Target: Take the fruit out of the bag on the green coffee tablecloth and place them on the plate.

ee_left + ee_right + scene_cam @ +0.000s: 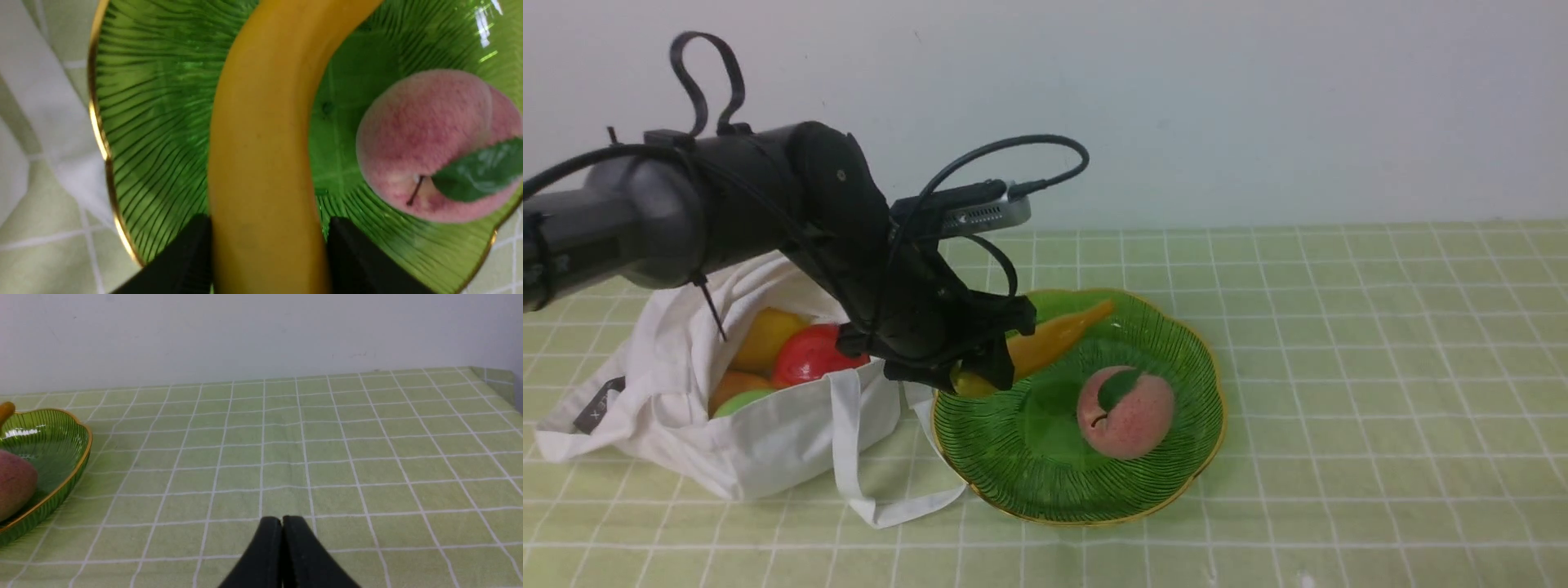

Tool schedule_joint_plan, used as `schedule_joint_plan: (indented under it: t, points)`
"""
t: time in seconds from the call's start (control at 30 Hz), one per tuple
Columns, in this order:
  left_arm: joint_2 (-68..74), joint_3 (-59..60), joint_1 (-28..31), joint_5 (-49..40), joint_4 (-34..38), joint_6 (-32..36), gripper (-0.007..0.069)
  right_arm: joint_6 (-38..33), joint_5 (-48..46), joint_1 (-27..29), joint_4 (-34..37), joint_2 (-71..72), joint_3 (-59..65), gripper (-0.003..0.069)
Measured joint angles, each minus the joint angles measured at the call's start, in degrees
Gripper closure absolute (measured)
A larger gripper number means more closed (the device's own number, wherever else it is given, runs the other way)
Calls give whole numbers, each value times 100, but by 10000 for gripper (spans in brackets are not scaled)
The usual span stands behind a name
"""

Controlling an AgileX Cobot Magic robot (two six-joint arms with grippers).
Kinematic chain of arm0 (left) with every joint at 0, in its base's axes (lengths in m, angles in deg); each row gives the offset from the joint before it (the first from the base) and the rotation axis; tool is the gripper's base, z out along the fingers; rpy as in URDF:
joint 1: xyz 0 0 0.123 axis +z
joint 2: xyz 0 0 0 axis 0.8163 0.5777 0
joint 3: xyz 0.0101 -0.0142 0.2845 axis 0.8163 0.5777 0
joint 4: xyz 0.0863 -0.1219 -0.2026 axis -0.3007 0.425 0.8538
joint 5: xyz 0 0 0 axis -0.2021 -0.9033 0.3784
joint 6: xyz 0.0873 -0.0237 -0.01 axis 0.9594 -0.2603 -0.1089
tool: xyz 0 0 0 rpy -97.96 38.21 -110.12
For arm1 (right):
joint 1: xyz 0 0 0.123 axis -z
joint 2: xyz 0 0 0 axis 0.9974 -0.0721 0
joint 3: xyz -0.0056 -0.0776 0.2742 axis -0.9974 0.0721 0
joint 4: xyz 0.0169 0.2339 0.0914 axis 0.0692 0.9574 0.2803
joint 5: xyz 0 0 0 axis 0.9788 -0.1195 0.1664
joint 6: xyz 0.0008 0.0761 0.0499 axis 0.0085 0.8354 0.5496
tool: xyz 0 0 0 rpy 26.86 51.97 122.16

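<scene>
My left gripper (980,367) is shut on the yellow banana (1054,339) and holds it over the near-left part of the green glass plate (1168,482). In the left wrist view the banana (265,163) runs between my two black fingers (184,257), above the plate (155,122). A pink peach with a green leaf (1125,411) lies in the plate. The white bag (768,441) lies left of the plate on the green checked tablecloth (1380,367), holding a red apple (809,355) and yellow, orange and green fruits. My right gripper (282,522) is shut and empty over bare cloth.
A white bag strap (866,490) trails on the cloth beside the plate's near-left rim. A pale wall stands behind the table. The right wrist view shows the plate's edge (77,457) at one side and the table's far corner (490,375).
</scene>
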Motion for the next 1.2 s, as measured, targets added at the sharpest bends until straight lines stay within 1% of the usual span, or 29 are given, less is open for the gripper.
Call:
schedule_joint_plan:
  t: [0.03,0.13,0.23,0.33,0.37,0.4,0.43,0.47,0.5,0.53,0.57,0.6,0.63,0.67,0.8,0.83,0.87,0.9,0.93,0.97,1.0,1.07,1.2]
  points:
    - [20,-5,0,0,-5,0,287,0,0,0,0,0,0,669]
    - [86,-69,0,-112,-98,18,199,0,0,0,0,0,0,669]
    - [86,-254,0,-511,-351,147,145,0,0,0,0,0,0,669]
    - [12,-509,0,-988,-607,219,139,0,0,0,0,0,0,669]
    - [-62,-629,0,-1253,-725,225,153,0,0,0,0,0,0,669]
    - [-230,-760,-5,-1593,-897,243,196,0,0,0,0,0,0,669]
    - [-296,-772,-4,-1675,-925,242,204,0,0,0,0,0,0,669]
    - [-641,-822,-11,-1942,-1179,249,300,0,0,0,0,0,0,669]
    - [-691,-822,-11,-1999,-1206,249,312,0,0,0,0,0,0,669]
    - [-1237,-798,-11,-2153,-1476,214,438,0,0,0,0,0,0,669]
    - [-1237,-790,-11,-2165,-1506,202,438,0,0,0,0,0,0,669]
    - [-1835,-692,-11,-2177,-1698,112,542,0,0,0,0,0,0,669]
    - [-2333,-600,-11,-2157,-1830,25,584,0,0,0,0,0,0,669]
    - [-2779,-478,-11,-2095,-1902,-55,606,0,0,0,0,0,0,669]
    - [-4364,184,-11,-1435,-1990,-167,630,0,0,0,0,0,0,669]
    - [-4550,230,-11,-1381,-1995,-167,631,0,0,0,0,0,0,669]
    - [-5293,671,-11,-920,-1995,-194,632,0,0,0,0,0,0,669]
    - [-5834,934,-11,-679,-1952,-207,632,0,0,0,0,0,0,669]
    - [-5926,1040,-11,-647,-1929,-213,632,0,0,0,0,0,0,669]
    - [-6625,1397,-11,-469,-1818,-262,632,0,0,0,0,0,0,669]
    - [-7023,1677,-11,-375,-1745,-343,632,0,0,0,0,0,0,669]
    - [-7504,1928,-11,-320,-1743,-433,632,0,0,0,0,0,0,669]
    - [-8517,2618,-11,-326,-2266,-669,632,0,0,0,0,0,0,669]
